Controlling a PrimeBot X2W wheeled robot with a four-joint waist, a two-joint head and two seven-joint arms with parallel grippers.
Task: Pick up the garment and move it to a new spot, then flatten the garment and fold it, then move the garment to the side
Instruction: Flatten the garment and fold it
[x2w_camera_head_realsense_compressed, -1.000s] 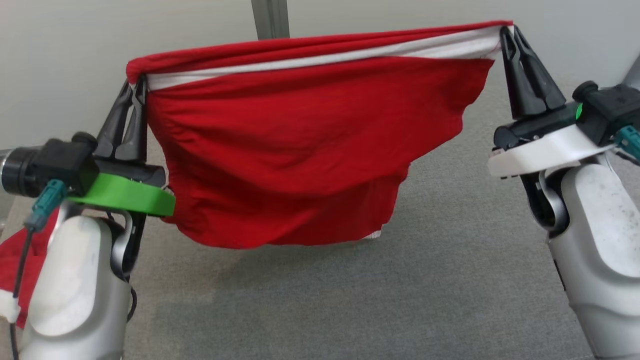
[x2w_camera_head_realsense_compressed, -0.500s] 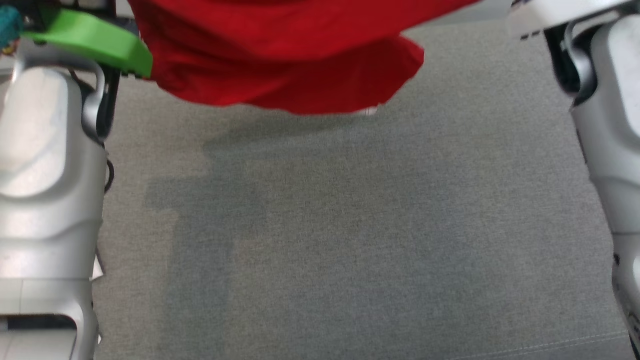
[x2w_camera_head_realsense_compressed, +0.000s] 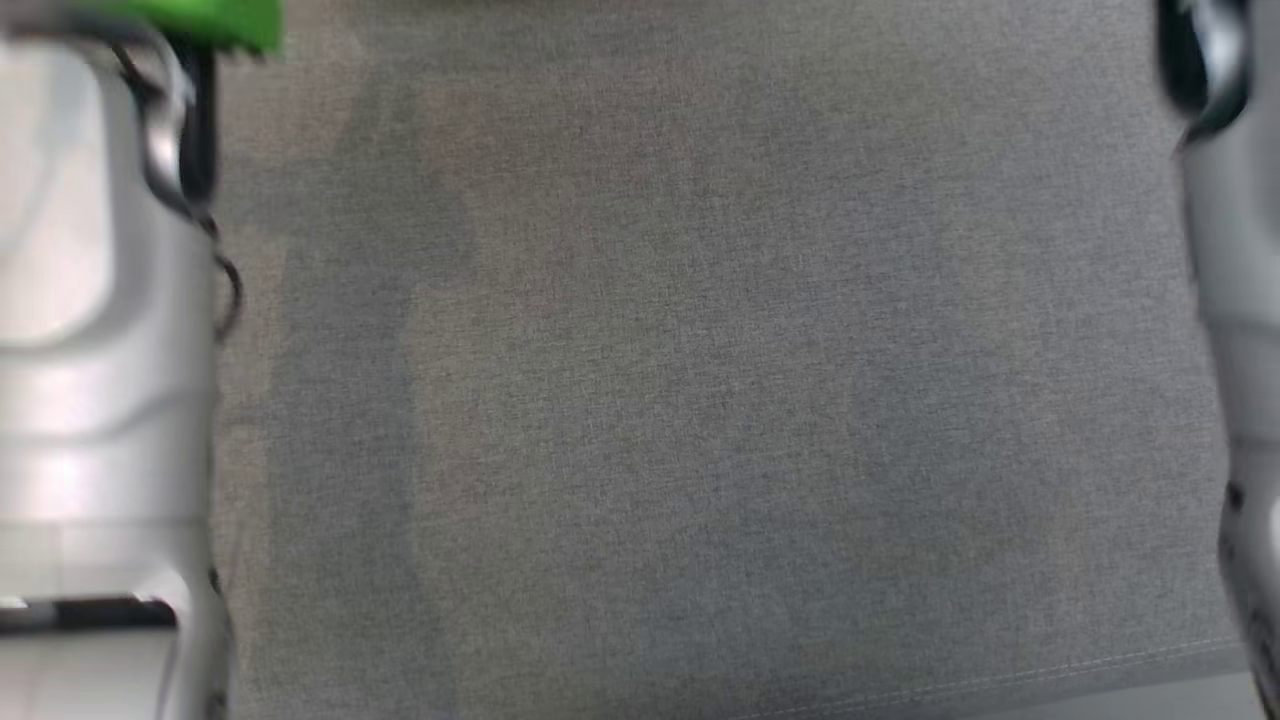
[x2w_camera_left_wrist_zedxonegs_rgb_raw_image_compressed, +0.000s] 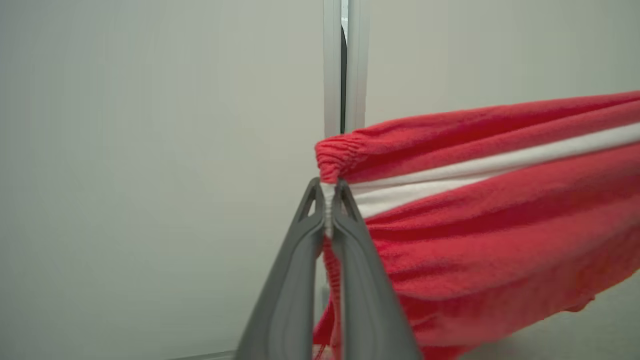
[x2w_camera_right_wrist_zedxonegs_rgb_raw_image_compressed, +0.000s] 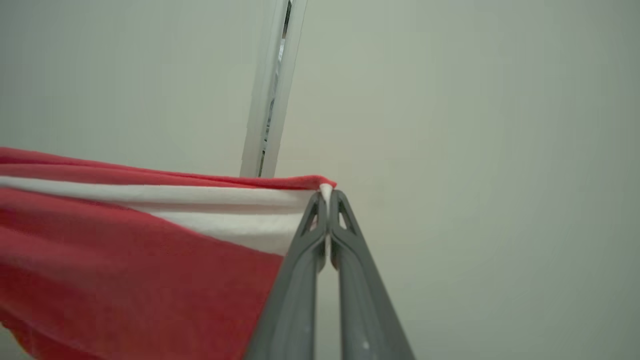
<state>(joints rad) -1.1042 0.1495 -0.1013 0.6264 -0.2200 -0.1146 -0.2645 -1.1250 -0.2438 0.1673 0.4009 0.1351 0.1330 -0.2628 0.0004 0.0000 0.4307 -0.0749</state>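
L fingers (x2w_camera_left_wrist_zedxonegs_rgb_raw_image_compressed: 362, 285), R fingers (x2w_camera_right_wrist_zedxonegs_rgb_raw_image_compressed: 297, 290) still pinch garment (x2w_camera_left_wrist_zedxonegs_rgb_raw_image_compressed: 500, 230); cam dipped.

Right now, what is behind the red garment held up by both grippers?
Behind the garment stands a plain pale wall with a narrow vertical frame strip. The strip's lower part and the wall directly behind the cloth are covered.

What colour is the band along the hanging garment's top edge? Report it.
White, against the red fabric garment; clearest in right wrist view.

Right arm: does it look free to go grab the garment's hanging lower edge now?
Probably not. The right gripper has its jaws shut on a top corner of the garment, the left gripper likewise on the other; letting go would likely drop that side.
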